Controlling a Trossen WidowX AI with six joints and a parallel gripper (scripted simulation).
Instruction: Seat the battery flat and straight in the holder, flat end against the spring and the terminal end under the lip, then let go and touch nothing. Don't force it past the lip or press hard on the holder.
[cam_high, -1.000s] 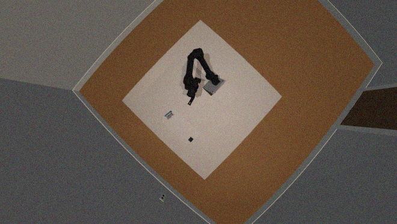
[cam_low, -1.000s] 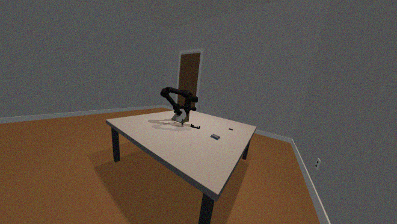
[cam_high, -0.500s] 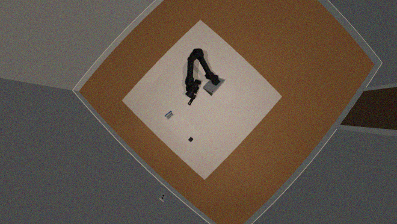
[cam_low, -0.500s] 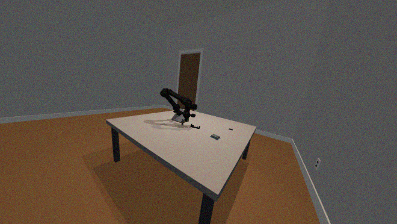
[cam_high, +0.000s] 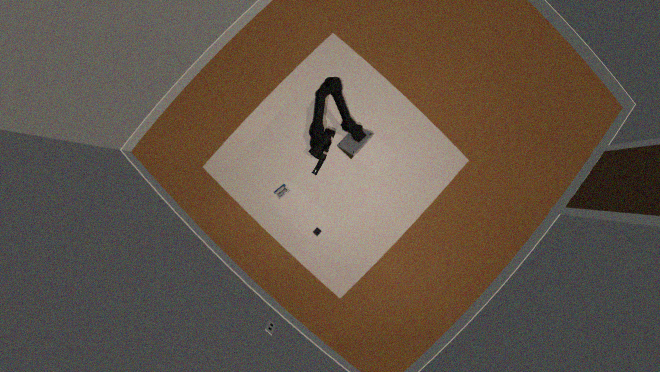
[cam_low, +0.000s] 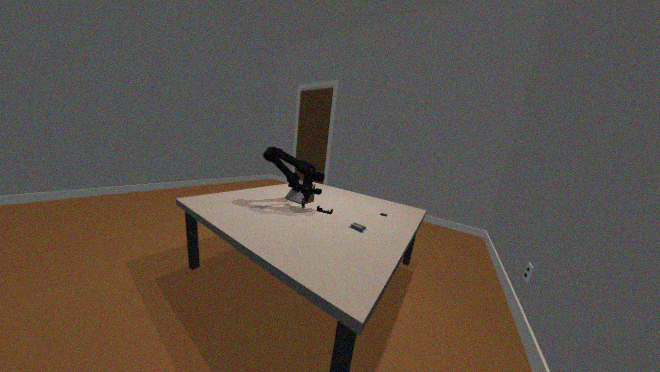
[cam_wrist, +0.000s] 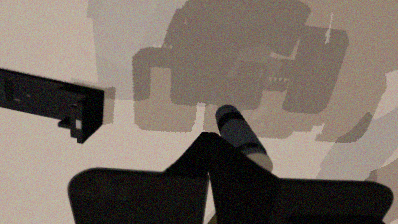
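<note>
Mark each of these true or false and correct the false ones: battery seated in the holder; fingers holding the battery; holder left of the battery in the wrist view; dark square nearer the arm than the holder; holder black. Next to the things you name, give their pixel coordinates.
1. The battery (cam_low: 303, 204) (cam_wrist: 240, 132) is seated in the holder (cam_high: 319, 164) (cam_low: 325, 211) (cam_wrist: 50, 95). False: it is outside, apart from it.
2. The fingers hold the battery. False: they are shut on nothing.
3. In the wrist view, the holder is left of the battery. True.
4. The dark square (cam_high: 317, 231) (cam_low: 383, 214) is nearer the arm (cam_high: 318, 112) (cam_low: 286, 160) than the holder. False: the holder is nearer.
5. The holder is black. True.
</note>
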